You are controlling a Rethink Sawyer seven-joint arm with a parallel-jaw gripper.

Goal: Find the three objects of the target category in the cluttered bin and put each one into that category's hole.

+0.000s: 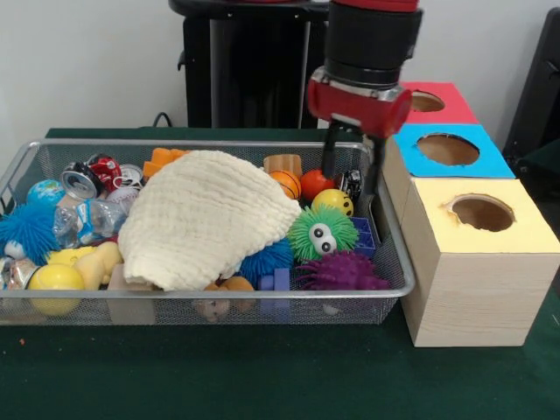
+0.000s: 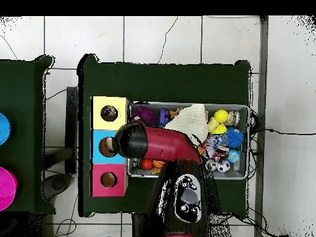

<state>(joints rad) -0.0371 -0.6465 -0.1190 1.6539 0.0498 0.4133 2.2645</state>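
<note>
Two claw (image 1: 352, 171) fingers, apart and empty, hang just inside the bin (image 1: 395, 236) edge.

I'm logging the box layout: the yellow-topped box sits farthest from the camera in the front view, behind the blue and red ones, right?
Not quite. In the front view the yellow-topped box is nearest the camera; the blue-topped box is behind it and the red-topped box farthest.
</note>
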